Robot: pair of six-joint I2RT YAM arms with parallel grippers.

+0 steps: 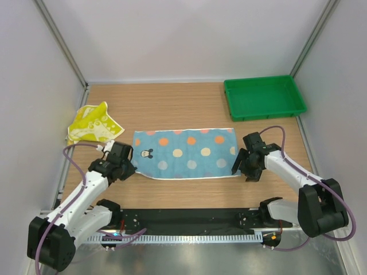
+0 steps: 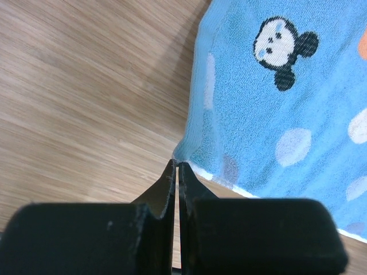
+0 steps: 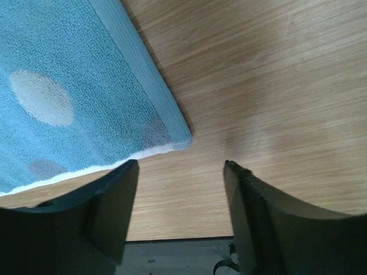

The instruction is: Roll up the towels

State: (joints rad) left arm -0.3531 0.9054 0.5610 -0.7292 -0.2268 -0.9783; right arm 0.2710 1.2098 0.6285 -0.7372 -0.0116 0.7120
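The light blue dotted towel (image 1: 186, 153) lies flat across the middle of the table, with a mouse face near its left end. In the left wrist view my left gripper (image 2: 177, 164) is shut, its tips pinching the near left corner of the blue towel (image 2: 275, 114), which rises slightly there. My left gripper (image 1: 131, 169) sits at that corner in the top view. My right gripper (image 3: 180, 166) is open just short of the near right corner of the blue towel (image 3: 69, 86), nothing between its fingers. It stands at the towel's right end (image 1: 241, 169). The yellow towel (image 1: 92, 124) lies crumpled at the far left.
A green tray (image 1: 265, 81) sits at the back right corner. White walls enclose the table on three sides. A black rail (image 1: 189, 217) with the arm bases runs along the near edge.
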